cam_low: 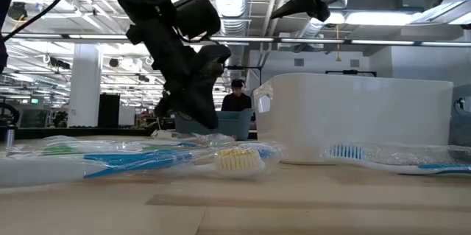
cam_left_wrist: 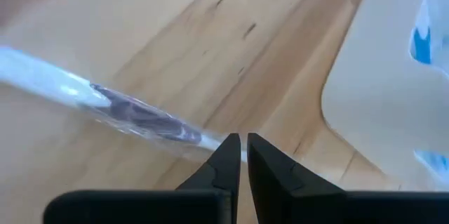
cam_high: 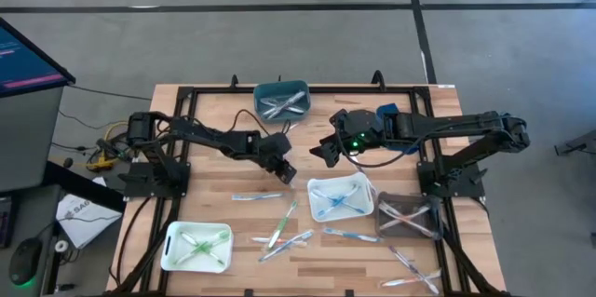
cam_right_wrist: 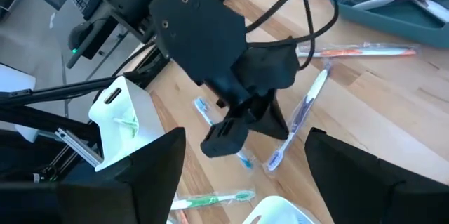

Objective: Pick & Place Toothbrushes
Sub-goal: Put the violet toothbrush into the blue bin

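Note:
A wrapped toothbrush (cam_left_wrist: 133,115) with a purple middle lies flat on the wooden table; the right wrist view shows this toothbrush (cam_right_wrist: 300,115) too. My left gripper (cam_left_wrist: 242,145) is shut with nothing between its fingers, slanting down, its tips just over one end of that toothbrush. From above, the left gripper (cam_high: 285,168) is near the table's middle. My right gripper (cam_high: 326,153) hangs open, high over the table beside it, holding nothing. Several more wrapped toothbrushes (cam_high: 282,227) lie loose toward the near edge.
A white tray (cam_high: 312,188) with blue brushes stands just right of my left gripper, and a clear tray (cam_high: 410,215) stands beside it. A teal tray (cam_high: 282,100) with brushes is at the far edge. A white tray (cam_high: 172,250) with green brushes is near left.

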